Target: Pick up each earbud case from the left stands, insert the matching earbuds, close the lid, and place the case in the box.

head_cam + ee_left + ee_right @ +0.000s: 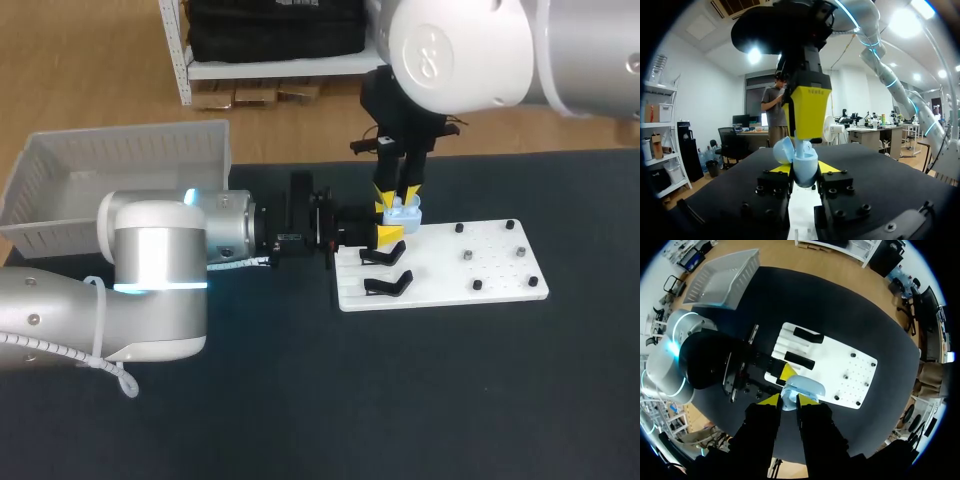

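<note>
dark table (300,400), white board (490,285); left tool (803,176) grips blue case (801,159)

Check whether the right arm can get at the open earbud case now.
Probably yes: the left gripper holds the earbud case with its lid open, and the right gripper sits directly above it with nothing between.

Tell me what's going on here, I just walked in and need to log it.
The left gripper holds an open light blue plastic earbud case over the white board of stands. The right gripper hangs right at the case's open top; whether it carries an earbud cannot be seen. The white plastic box sits to the left.
</note>
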Robot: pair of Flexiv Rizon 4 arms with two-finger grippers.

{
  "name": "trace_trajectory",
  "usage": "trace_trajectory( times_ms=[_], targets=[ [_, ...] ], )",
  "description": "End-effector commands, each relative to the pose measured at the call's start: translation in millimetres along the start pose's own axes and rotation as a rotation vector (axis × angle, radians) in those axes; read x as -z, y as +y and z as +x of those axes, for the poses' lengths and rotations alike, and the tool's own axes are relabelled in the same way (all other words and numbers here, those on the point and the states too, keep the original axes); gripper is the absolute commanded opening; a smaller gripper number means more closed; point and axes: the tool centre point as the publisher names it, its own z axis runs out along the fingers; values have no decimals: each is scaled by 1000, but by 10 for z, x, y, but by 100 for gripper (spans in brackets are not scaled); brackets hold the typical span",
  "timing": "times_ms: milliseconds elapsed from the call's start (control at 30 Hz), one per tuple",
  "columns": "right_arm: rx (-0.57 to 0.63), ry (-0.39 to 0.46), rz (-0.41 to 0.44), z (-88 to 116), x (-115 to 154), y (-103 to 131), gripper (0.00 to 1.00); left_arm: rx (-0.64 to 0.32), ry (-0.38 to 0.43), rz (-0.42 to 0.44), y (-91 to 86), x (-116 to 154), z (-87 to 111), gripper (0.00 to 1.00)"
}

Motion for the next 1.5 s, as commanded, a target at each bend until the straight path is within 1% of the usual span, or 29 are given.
trace_trajectory(
  times_ms=[33,900,1267,1300,1367,1400,1433,1500],
  targets=[
    [2,4,3,-10,-11,1,0,-4,-4,-7,-17,-4,12,0],
    [90,12,48,42,-29,15,0,-4,-4,-7,-17,-4,12,0],
    [107,19,58,64,-36,23,0,-4,-4,-7,-17,-4,12,0],
    [107,19,58,64,-36,24,5,-4,-4,-7,-17,-4,12,0],
    [106,19,60,61,-36,24,26,-4,-4,-7,-17,-4,12,0],
    [104,18,61,58,-35,24,34,-4,-4,-7,-17,-4,12,0],
    [103,17,61,55,-34,25,39,-4,-4,-7,-17,-4,12,0],
    [101,15,61,51,-32,25,42,-4,-4,-7,-17,-4,12,0]
  ],
)
